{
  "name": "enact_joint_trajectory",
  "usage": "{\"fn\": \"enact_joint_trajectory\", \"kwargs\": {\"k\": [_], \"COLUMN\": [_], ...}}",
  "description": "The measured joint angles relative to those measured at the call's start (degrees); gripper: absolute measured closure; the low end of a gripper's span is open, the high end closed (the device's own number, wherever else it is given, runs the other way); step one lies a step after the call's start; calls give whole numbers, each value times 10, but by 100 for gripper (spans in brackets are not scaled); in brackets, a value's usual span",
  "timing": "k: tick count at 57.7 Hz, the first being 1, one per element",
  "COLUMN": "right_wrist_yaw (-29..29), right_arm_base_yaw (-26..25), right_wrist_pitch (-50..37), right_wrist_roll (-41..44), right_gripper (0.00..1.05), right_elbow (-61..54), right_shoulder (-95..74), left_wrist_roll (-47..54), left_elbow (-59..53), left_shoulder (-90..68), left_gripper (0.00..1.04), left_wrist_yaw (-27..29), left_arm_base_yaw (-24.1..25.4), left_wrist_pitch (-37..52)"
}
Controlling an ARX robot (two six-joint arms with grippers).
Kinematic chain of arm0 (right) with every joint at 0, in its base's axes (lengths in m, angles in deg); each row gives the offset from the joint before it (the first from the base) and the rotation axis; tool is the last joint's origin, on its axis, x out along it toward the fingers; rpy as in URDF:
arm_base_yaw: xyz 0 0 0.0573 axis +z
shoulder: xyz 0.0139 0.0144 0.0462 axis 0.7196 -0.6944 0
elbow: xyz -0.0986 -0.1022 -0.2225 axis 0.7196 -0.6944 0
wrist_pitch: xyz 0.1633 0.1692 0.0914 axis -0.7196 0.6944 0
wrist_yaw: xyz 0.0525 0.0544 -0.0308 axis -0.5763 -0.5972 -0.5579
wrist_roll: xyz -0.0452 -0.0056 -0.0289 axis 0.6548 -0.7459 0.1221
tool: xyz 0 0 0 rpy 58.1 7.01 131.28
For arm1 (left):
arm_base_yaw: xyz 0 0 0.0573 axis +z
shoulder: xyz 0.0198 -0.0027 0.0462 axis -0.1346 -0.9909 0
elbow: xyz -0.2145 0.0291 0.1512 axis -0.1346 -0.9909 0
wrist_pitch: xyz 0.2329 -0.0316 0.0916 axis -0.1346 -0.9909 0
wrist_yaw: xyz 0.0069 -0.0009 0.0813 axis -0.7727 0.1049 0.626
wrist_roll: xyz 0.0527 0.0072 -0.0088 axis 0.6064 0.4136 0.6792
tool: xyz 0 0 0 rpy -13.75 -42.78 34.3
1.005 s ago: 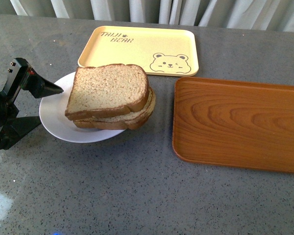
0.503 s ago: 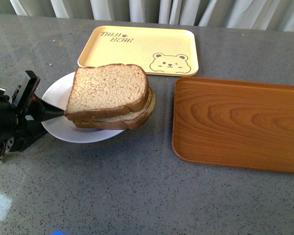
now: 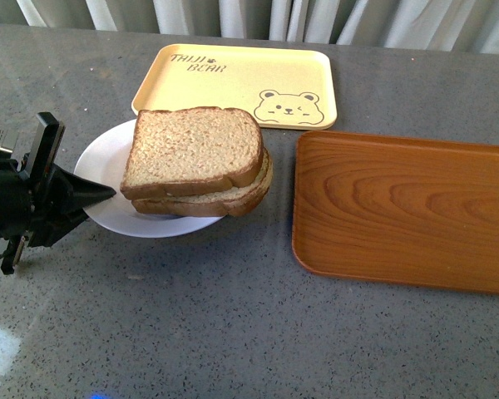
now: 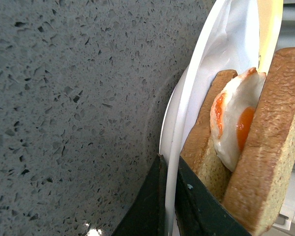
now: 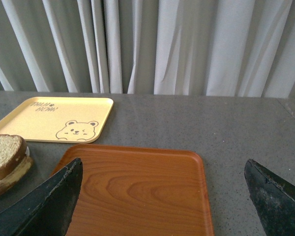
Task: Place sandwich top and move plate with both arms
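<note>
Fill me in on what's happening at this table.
The sandwich top already lies on the fried egg and lower slice, on the white plate. The left gripper is shut on the plate's left rim. The right gripper is open, facing the wood-grain tray, holding nothing. The plate is lifted slightly off the grey counter.

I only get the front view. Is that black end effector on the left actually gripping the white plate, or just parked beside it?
Observer: Gripping. In the left wrist view, the left end effector has the rim of the plate pinched between its fingers.
Operator: What's inside the sandwich? I see only bread.
Observer: A fried egg, between the top slice and the bottom slice.
Operator: And the other arm?
Observer: The right wrist view shows the right end effector open and empty, facing the wooden tray.
</note>
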Motion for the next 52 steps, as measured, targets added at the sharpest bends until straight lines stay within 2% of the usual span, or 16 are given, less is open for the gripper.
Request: {"fn": "enact_joint_trajectory", "kwargs": {"k": [30, 52], "right_wrist_yaw": [0, 0], "right_arm_base_yaw": [0, 0], "right_wrist_pitch": [0, 0], "right_wrist_roll": [0, 0], "right_gripper": [9, 9], "right_elbow": [0, 0], "right_shoulder": [0, 0], "left_wrist_roll": [-16, -27], "left_elbow": [-28, -17], "left_shoulder": [24, 76], "left_gripper": [102, 102], "left_wrist_yaw": [-26, -40], "left_arm_base_yaw": [9, 7], "left_wrist_pitch": [18, -12]}}
